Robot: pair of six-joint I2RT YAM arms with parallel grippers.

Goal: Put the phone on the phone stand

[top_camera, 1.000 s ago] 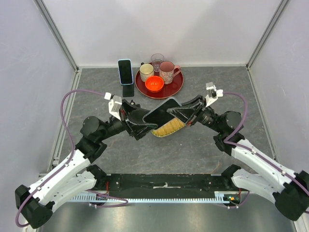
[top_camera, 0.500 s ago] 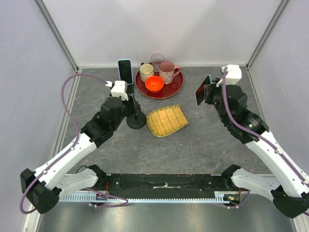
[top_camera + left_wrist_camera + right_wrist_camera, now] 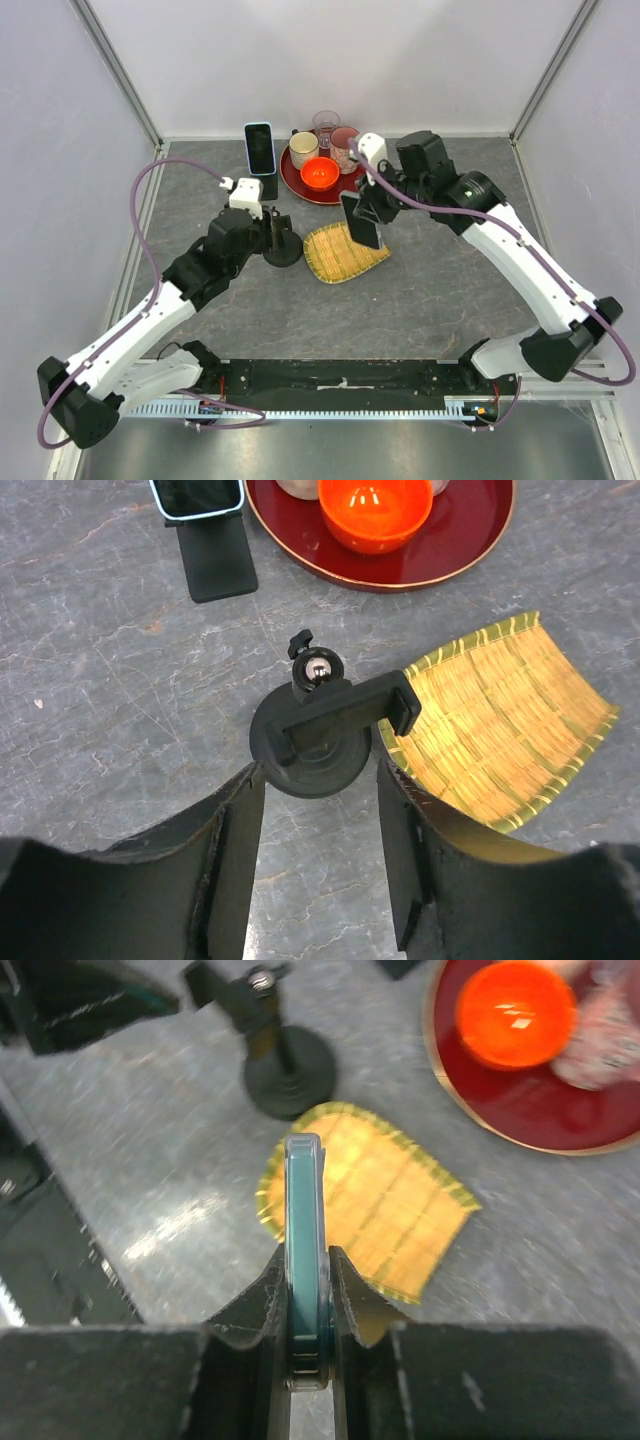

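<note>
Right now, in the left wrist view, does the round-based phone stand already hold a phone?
No, the clamp of the phone stand is bare between its end hooks, while the right gripper pinches the phone.

Probably a robotics lab test cell, though nothing beyond the panels shows. The left arm (image 3: 130,350) and right arm (image 3: 520,255) are bolted to a base rail (image 3: 340,410) at the near edge of a grey stone-look counter (image 3: 430,300). Plain pale walls (image 3: 340,60) on aluminium posts (image 3: 113,65) box it in. A red tray (image 3: 345,190) of cups, a bamboo mat (image 3: 335,262) and a phone stand (image 3: 283,252) sit out as loose props.
</note>
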